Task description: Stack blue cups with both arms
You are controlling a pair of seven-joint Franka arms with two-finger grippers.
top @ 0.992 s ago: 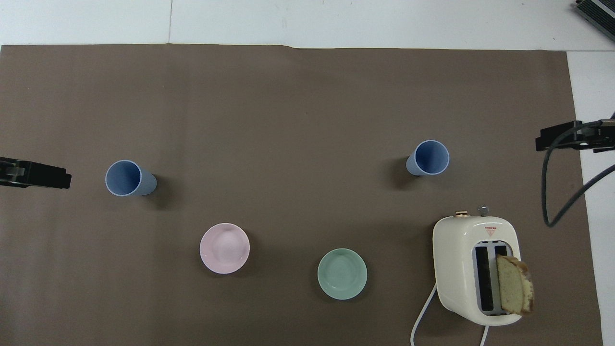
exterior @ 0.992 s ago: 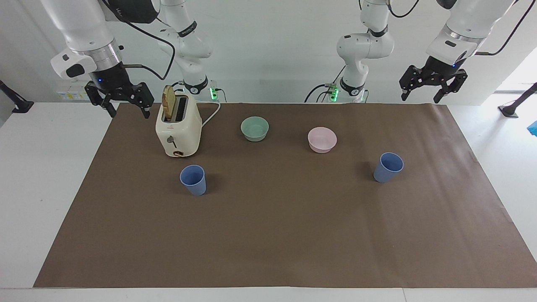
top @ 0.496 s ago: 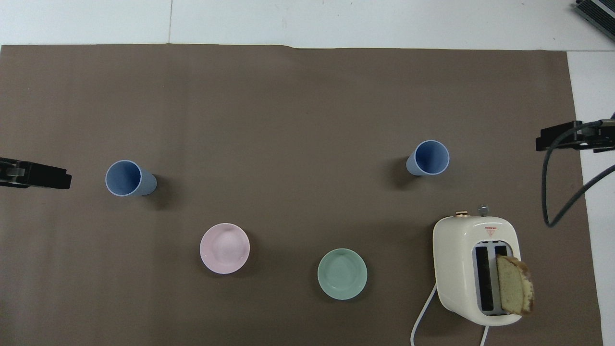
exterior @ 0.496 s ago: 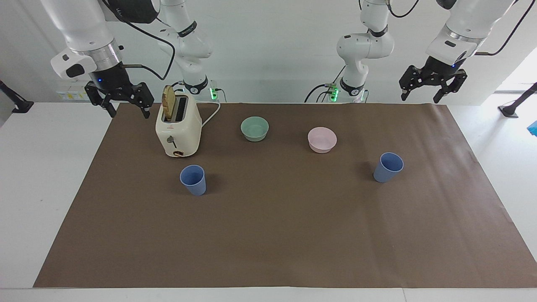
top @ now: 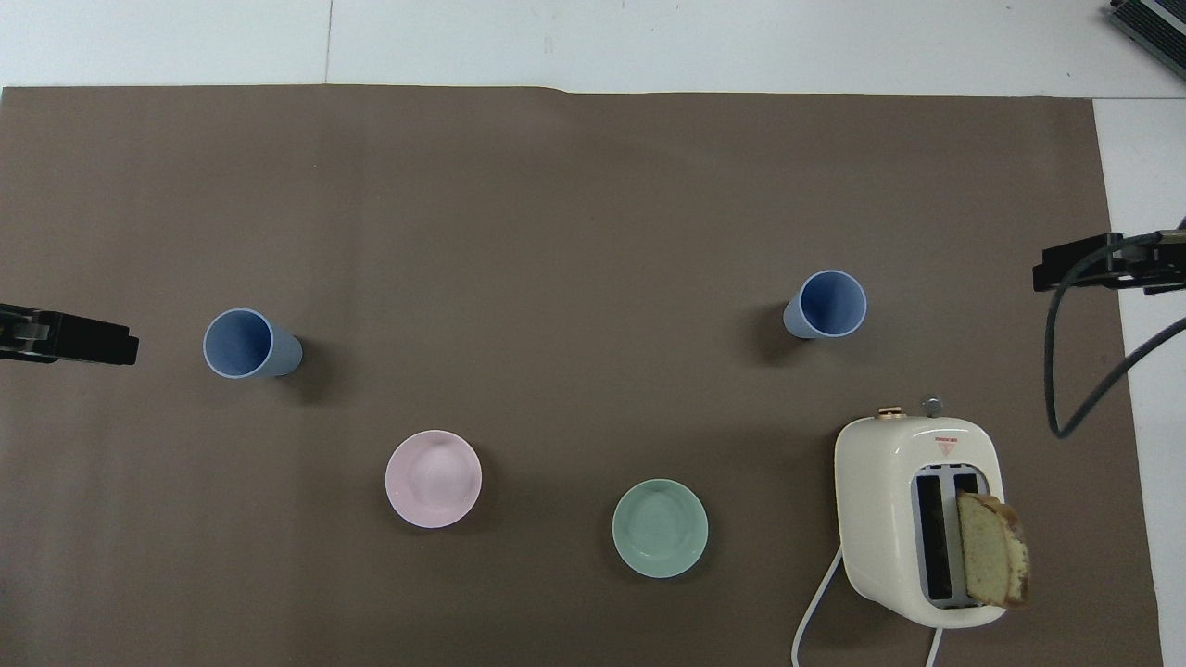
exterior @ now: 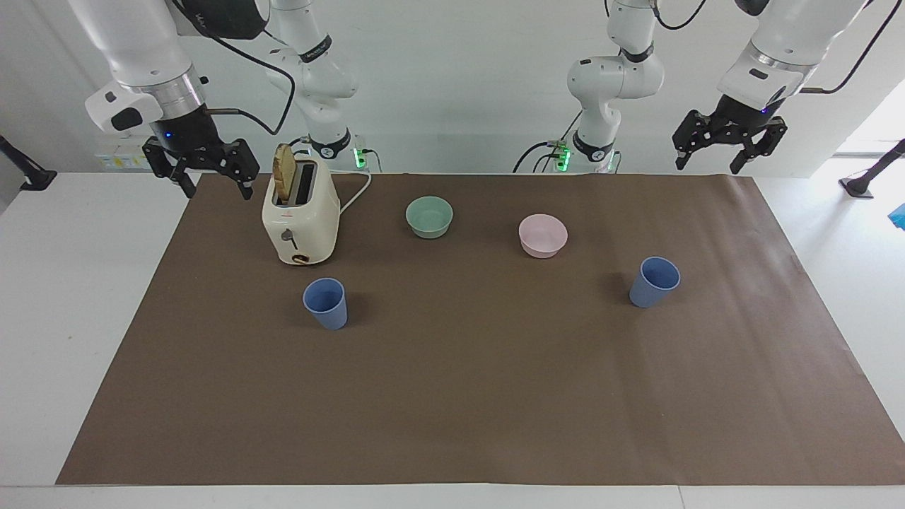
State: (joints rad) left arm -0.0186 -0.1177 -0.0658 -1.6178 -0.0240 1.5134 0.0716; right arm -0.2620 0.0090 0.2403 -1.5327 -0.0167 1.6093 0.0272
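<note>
Change since earlier frames: nothing on the surface has shifted; both cups, both bowls and the toaster sit where they were, and both arms keep their raised poses almost unchanged.
Left gripper: black, two-fingered, on a white jointed arm at the upper right of the facing view, hanging in the air over the brown mat's corner; fingers spread apart, holding nothing. Only its tip shows at the left edge of the overhead view.
Right gripper: black, two-fingered, at the upper left of the facing view, raised over the mat's edge just beside the toaster; fingers spread apart, empty. Its tip shows at the right edge of the overhead view.
First small matte blue plastic cup: upright, left of centre in the facing view, just below the toaster; right of centre in the overhead view.
Second small matte blue plastic cup: upright, right of centre in the facing view, well apart from the first; at the left in the overhead view.
Cream two-slot toaster: upper left, a slice of bread standing in one slot.
Pale green bowl: upper middle.
Pink bowl: beside the green bowl, nearer the second cup.
Brown paper mat: covers most of the white surface.
</note>
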